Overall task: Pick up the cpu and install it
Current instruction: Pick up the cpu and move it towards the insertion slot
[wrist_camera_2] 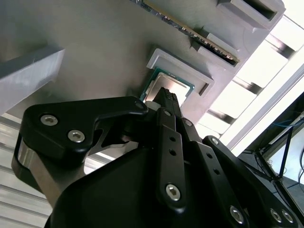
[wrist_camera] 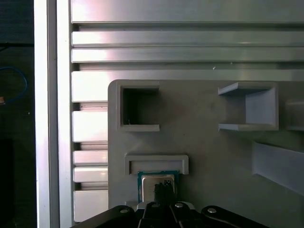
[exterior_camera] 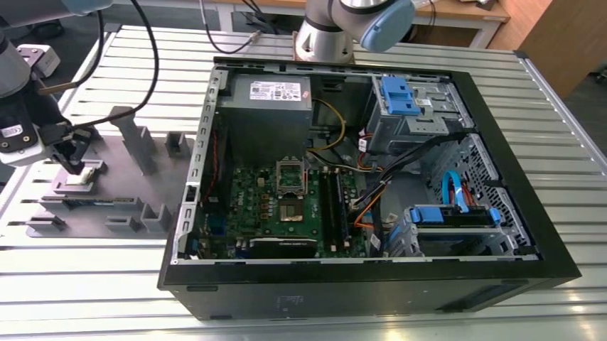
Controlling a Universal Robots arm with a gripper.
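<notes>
Gripper [exterior_camera: 74, 165], fingertips pinched together and empty, directly over cpu [exterior_camera: 87, 172]. Chip lies flat in grey fixture [exterior_camera: 124, 188] nest, likely squared for pickup, at 9 o'clock of open computer case [exterior_camera: 531, 206]. Socket [exterior_camera: 291, 177] unfilled.

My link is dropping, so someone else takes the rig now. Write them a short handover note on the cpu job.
State of the hand: shut, tips together over the middle of the cpu; whether they touch it is unclear.
The cpu lies flat in its nest on the grey fixture, to the exterior view's left of the open computer case.
Done: the hand is at the cpu.
Left: the cpu is not yet lifted and not yet in the socket on the green motherboard.
</notes>
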